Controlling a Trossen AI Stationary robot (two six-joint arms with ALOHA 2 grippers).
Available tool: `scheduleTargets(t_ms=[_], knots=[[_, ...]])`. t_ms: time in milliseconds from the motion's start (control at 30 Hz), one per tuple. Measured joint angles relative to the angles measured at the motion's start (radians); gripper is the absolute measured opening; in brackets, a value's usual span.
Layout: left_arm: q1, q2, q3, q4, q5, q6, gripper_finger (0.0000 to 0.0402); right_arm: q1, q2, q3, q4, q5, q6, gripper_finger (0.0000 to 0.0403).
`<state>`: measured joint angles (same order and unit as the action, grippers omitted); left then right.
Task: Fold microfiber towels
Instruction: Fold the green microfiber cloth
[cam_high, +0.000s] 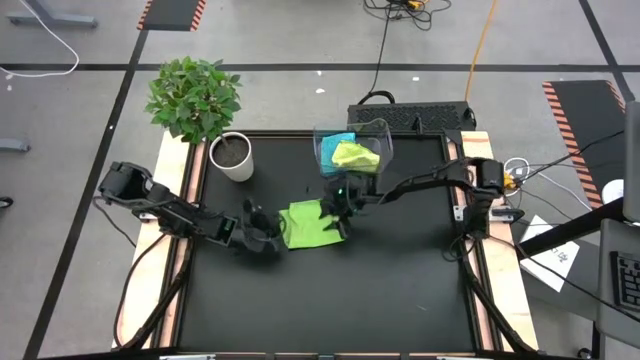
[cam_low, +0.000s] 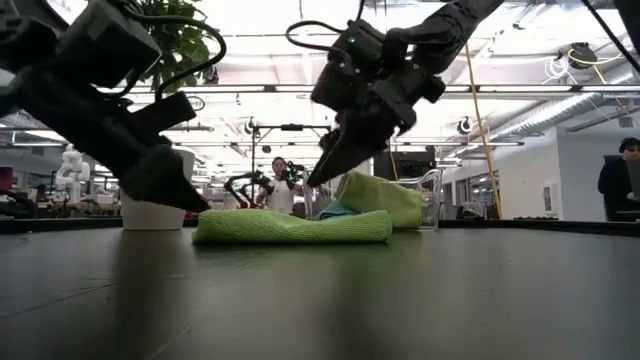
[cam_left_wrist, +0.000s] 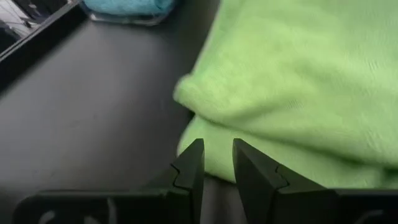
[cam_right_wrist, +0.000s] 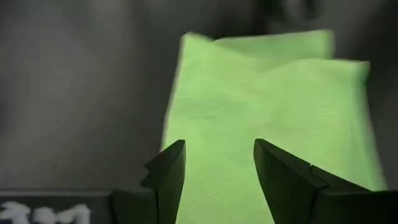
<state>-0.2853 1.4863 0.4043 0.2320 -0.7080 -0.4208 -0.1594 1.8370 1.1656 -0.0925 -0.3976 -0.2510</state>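
Black tabletop (cam_high: 330, 300): folded lime-green towel (cam_high: 310, 224) lies long-axis left-right between empty, parted left claw (cam_high: 268, 238) and right claw (cam_high: 338, 212).

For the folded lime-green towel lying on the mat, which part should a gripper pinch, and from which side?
Probably the folded lime-green towel is best pinched at its doubled edge beside the left gripper, coming in low from the left. There the layers stack into a rounded lip, and the fingers already face it.

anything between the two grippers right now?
Yes: the folded green towel lies on the mat between the left gripper and the right gripper, clearest in the high view.
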Motion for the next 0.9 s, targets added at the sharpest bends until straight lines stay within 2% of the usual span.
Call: scheduleTargets(t_ms=[67, 200, 367, 500, 700, 767, 900], knots=[[0.023, 0.000, -0.027, 0.081, 0.007, 0.015, 0.0088, 0.020, 0.036, 0.000, 0.015, 0.002, -0.013, 0.0180], [0.073, 0.000, -0.047, 0.197, 0.098, 0.072, 0.0088, 0.026, 0.086, 0.000, 0.015, 0.063, -0.023, 0.0180], [0.142, -0.009, -0.028, 0.237, 0.241, 0.125, 0.0088, 0.012, 0.096, 0.000, 0.012, 0.082, -0.041, 0.0168], [0.199, -0.046, -0.015, 0.239, 0.324, 0.131, 0.0088, -0.001, 0.096, 0.000, 0.010, 0.081, -0.072, 0.0119], [0.283, -0.107, -0.013, 0.210, 0.343, 0.094, 0.0088, -0.012, 0.096, -0.001, -0.005, 0.080, -0.092, 0.0014], [0.315, -0.120, -0.013, 0.182, 0.362, 0.064, 0.0088, -0.012, 0.096, -0.001, -0.009, 0.080, -0.103, 0.0007], [0.378, -0.133, -0.013, 0.123, 0.477, 0.007, 0.0088, -0.012, 0.115, -0.002, -0.010, 0.079, -0.102, 0.0007]])
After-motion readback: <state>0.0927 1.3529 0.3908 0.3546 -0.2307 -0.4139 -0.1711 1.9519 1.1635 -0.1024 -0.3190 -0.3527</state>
